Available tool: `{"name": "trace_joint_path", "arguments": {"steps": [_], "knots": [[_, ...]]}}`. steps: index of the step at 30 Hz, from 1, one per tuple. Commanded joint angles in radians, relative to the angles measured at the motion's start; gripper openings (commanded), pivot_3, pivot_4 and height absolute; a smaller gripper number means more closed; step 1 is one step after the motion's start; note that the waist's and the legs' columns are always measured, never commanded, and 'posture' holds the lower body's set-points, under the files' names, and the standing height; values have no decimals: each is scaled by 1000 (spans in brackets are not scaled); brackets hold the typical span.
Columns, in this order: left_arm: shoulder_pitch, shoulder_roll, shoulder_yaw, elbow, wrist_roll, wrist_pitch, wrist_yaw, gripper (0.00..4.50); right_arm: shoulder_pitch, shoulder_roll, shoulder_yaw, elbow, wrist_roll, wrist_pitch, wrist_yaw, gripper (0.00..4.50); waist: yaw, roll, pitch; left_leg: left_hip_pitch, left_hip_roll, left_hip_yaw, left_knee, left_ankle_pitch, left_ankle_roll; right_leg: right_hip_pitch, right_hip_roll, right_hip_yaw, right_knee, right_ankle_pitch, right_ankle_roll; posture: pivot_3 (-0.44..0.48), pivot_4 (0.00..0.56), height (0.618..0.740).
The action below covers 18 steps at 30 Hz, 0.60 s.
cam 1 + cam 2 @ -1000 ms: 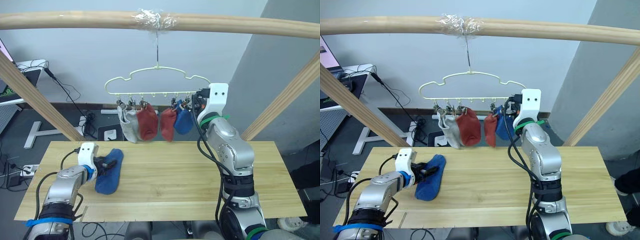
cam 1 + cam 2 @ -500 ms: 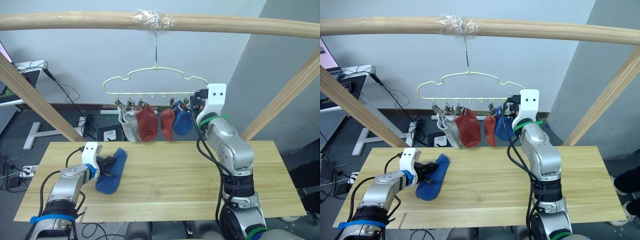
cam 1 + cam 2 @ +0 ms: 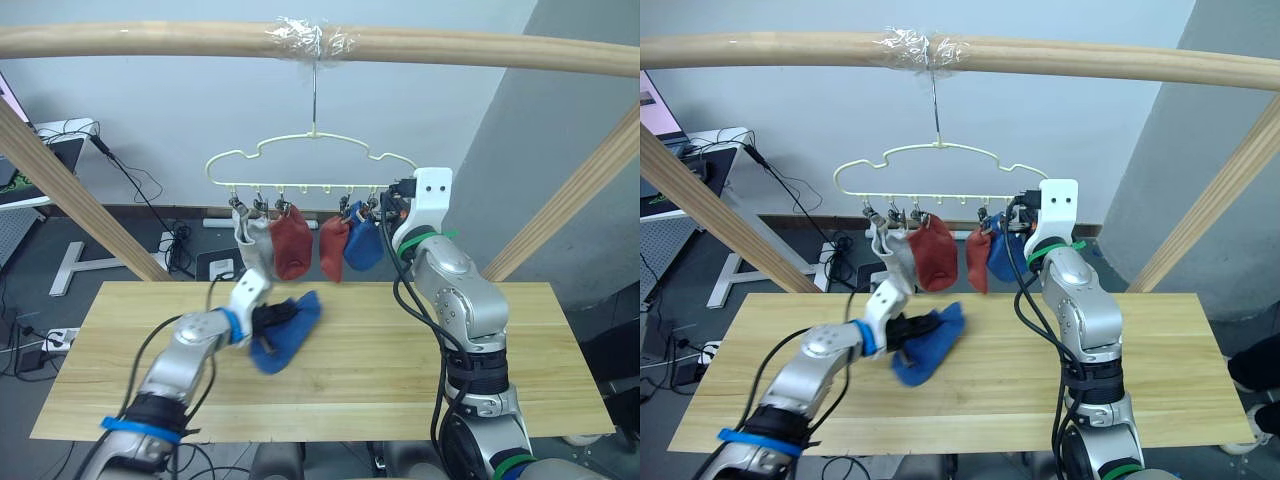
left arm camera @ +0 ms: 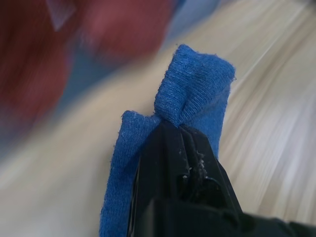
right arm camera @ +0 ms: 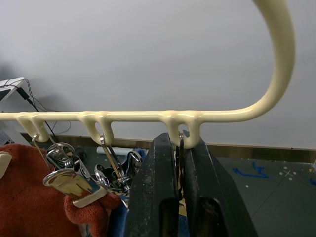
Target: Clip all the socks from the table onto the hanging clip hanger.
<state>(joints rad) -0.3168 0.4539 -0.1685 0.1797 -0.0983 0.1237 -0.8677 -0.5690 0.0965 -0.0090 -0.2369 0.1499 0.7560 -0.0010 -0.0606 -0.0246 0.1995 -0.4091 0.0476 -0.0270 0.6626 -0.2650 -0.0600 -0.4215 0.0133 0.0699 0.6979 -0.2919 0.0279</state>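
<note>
A blue sock [image 4: 192, 98] of ribbed knit is pinched in the left gripper [image 4: 180, 140], its black fingers closed on a bunched fold, the sock lifted above the grainy plank table [image 3: 400, 370]. The right gripper [image 5: 180, 148] clamps a metal clip beneath the pale-yellow wire clip hanger [image 3: 312, 160], where grey, rust-red and blue socks [image 3: 295, 243] dangle.

We see a pale grey painted wall [image 3: 180, 110] behind the scene, with a darker grey wall section [image 3: 570, 140] on the right. A round light wooden pole frame [image 3: 150, 40] crosses the top, braced by 2 slanted poles. Below lies a dark grey floor [image 3: 110, 245] with tangled black cables [image 3: 180, 240] and a white metal stand foot [image 3: 75, 265].
</note>
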Motion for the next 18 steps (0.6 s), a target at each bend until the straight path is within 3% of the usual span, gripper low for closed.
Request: {"name": "trace_joint_path", "arguments": {"steps": [1, 6, 18], "knots": [[-26, -49, -4, -47, -32, -10, 4, 22, -22, 12, -10, -68, 28, 3, -6, 0, -8, 0, 0, 0, 0, 0, 0, 0, 0, 0, 0, 0, 0, 0, 0, -66, 201, 710], [-122, -229, -24, -6, -43, -66, 67, 22, -23, 11, -23, -87, 35, 21, -14, 0, -14, 1, 1, -1, 0, -1, 0, 0, 0, 0, 1, 0, 0, 0, 0, -90, 201, 710], [-253, -317, -18, 188, 30, -177, 167, 22, -20, 21, -38, -113, 58, 55, -31, 0, -27, 1, 1, -1, -1, 0, 0, 0, 0, 0, 1, 0, -1, 1, 1, -109, 199, 710]]}}
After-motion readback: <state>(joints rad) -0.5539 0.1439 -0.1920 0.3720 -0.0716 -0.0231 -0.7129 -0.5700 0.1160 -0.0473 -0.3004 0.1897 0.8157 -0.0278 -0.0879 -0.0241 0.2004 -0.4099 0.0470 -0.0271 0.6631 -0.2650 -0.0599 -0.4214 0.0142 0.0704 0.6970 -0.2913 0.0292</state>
